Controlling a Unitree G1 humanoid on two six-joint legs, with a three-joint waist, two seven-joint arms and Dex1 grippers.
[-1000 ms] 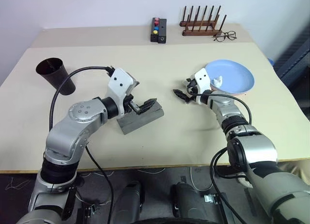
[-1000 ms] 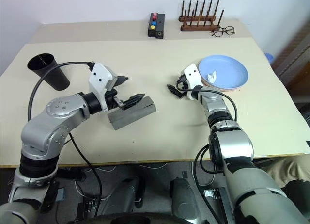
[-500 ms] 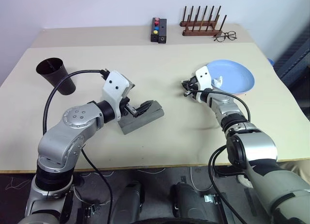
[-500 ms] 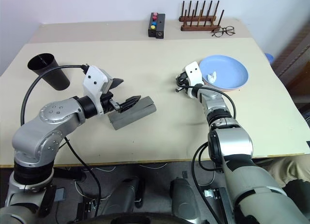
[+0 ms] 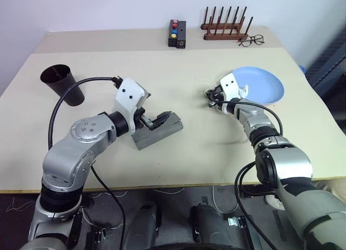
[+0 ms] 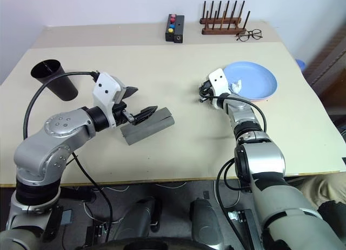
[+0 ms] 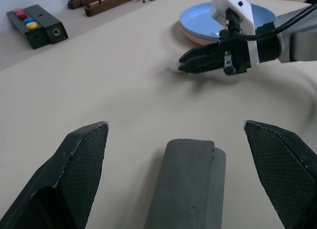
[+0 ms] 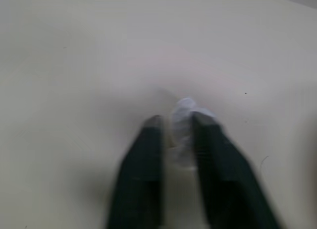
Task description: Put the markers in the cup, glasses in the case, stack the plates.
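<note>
The grey case (image 5: 158, 132) lies closed on the table. My left gripper (image 7: 176, 124) hovers over its end, open, one finger on each side. The black cup (image 5: 62, 84) stands at the far left. A light blue plate (image 5: 265, 85) rests on a pink plate (image 7: 198, 39) at the right. My right gripper (image 5: 210, 98) sits low on the table beside the plates' left rim, shut on a small whitish scrap (image 8: 184, 110). The markers are out of view.
A black box with coloured buttons (image 5: 177, 33), a wooden rack (image 5: 224, 25) and thin-framed eyeglasses (image 5: 251, 40) stand along the back edge. A small white thing (image 5: 243, 90) lies on the blue plate. A black cable (image 5: 75, 96) loops off my left arm.
My right gripper's fingers, spread a second ago, have come together on the whitish scrap and edged toward the plates. The left gripper stays open over the case.
</note>
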